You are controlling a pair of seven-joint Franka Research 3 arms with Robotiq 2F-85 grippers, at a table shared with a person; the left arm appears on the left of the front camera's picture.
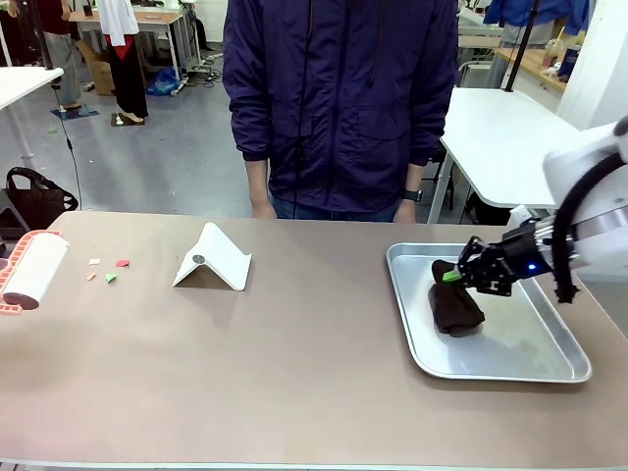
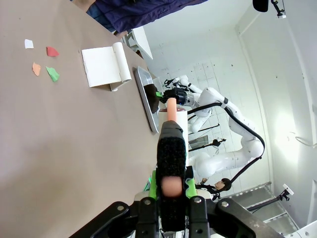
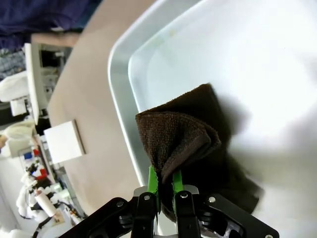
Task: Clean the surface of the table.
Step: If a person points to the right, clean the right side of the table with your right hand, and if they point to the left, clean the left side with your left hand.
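Right gripper [image 1: 453, 276] pinched tight on brown cloth [image 1: 454, 306] in metal tray [image 1: 549, 368], right side of table [image 1: 245, 363]. Left gripper [image 2: 172, 188] squeezed on lint roller [image 2: 172, 148], table's left end. Paper bits [image 1: 108, 272] beside roller.

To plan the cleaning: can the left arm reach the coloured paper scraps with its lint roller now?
Probably yes: the roller in its fingers is close beside the scraps, with only bare table between.

Front camera faces across table [image 1: 294, 392]; all share tray [image 1: 535, 339].
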